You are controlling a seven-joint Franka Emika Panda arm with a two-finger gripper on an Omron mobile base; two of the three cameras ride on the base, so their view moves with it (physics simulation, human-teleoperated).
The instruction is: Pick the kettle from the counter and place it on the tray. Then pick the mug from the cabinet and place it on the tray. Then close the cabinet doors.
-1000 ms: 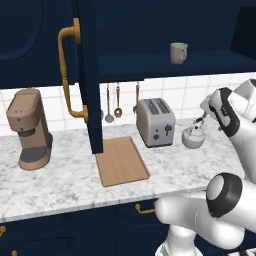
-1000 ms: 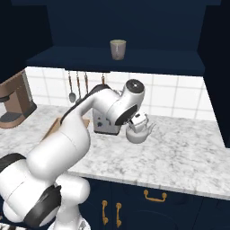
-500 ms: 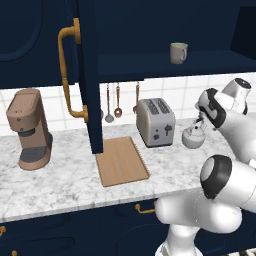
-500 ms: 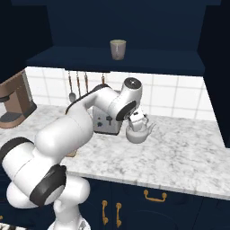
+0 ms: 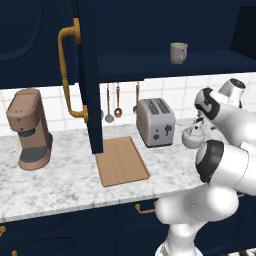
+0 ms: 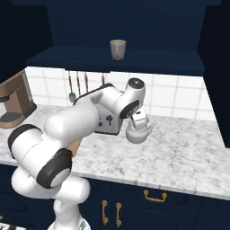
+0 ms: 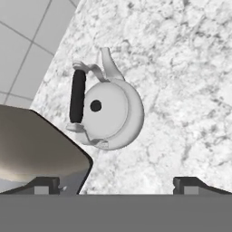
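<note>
Gripper (image 7: 116, 183) wide open, empty, hovering directly above kettle (image 7: 108, 113); since a second ago arm has shifted only slightly over it, wrist still down. Kettle untouched on counter (image 5: 65, 175), just right of toaster (image 5: 155, 121). Means: approach near done, descent and grasp of handle next. Tray (image 5: 121, 161) left of toaster, bare. Mug (image 5: 178, 52) on cabinet (image 5: 175, 65) shelf; door (image 5: 87, 75) open.

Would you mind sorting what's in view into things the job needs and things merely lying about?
Job:
kettle
counter
tray
mug
cabinet
cabinet door

Lying about:
toaster
coffee machine
hanging utensils
</note>
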